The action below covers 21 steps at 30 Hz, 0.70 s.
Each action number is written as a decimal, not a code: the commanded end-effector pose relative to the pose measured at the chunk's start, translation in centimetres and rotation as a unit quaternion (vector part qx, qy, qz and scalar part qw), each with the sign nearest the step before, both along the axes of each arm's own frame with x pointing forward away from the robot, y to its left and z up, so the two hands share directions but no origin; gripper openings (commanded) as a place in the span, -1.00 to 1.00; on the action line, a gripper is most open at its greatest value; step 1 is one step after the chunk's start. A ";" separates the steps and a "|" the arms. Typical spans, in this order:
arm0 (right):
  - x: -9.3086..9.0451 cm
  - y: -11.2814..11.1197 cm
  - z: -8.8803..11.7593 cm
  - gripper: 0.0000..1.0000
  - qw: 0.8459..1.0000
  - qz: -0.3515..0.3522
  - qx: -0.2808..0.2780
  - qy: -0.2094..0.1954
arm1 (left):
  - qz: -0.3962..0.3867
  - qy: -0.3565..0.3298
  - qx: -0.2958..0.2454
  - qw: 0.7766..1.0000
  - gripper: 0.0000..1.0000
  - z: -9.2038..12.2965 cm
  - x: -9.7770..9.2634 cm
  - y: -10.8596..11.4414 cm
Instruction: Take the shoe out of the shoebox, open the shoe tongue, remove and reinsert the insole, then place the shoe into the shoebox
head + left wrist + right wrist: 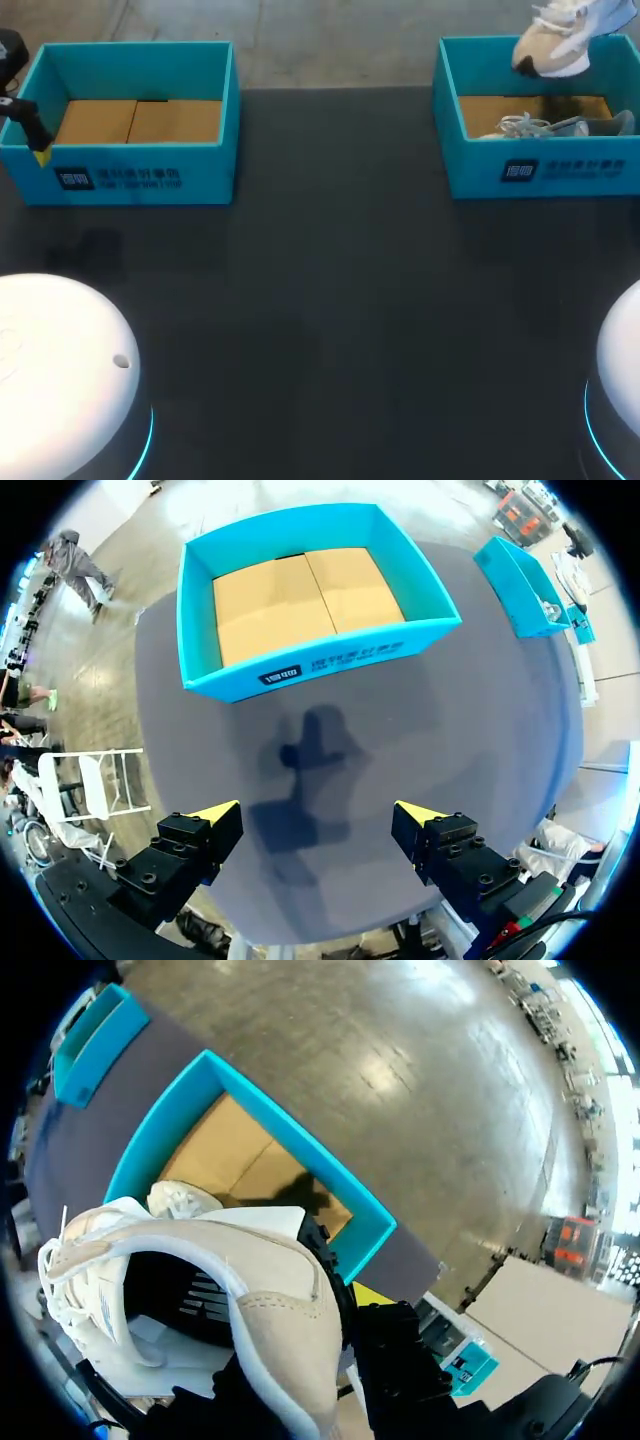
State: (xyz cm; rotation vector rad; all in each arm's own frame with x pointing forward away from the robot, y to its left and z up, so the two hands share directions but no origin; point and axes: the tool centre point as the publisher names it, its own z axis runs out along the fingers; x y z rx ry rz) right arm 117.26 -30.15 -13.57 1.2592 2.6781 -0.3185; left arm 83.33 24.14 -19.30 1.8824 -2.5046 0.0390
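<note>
Beige sneaker (555,45) hangs just above the right shoebox (540,170), heel clamped in the jaws of the right gripper (338,1272). The left gripper (318,818) waits, jaws apart, over the surface (330,300). Tongue, insole and return seem still undone.

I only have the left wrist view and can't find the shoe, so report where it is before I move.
Observer: The shoe is in the air above the right box.
Operator: Say what holds it.
Observer: The right tool is shut on its heel end, one finger inside the collar and one outside.
Operator: Check inside that box.
Observer: A second shoe lies on its floor.
</note>
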 end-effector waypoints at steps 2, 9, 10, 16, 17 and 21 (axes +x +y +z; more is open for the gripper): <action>-0.5 -0.5 0.5 -1.00 1.000 -0.020 0.010 0.007 | 0.000 0.001 0.001 1.000 1.00 0.1 0.0 0.0; -1.6 -1.3 0.3 -1.00 0.997 -0.072 0.025 -0.007 | 0.000 0.001 0.001 1.000 1.00 0.1 0.0 0.0; -1.8 -1.5 0.3 -1.00 0.997 -0.078 0.023 -0.008 | 0.000 0.001 0.001 1.000 1.00 0.1 0.0 0.0; -2.7 -2.1 0.0 -1.00 0.992 -0.123 0.027 -0.013 | 0.000 0.001 0.001 1.000 1.00 0.1 0.0 0.0; -2.9 -2.1 -0.1 -1.00 0.990 -0.137 0.027 -0.013 | 0.000 0.001 0.001 1.000 1.00 0.1 0.0 0.0; -3.3 -2.1 -0.3 -1.00 0.982 -0.185 0.029 -0.020 | 0.000 0.001 0.001 1.000 1.00 0.1 0.0 0.0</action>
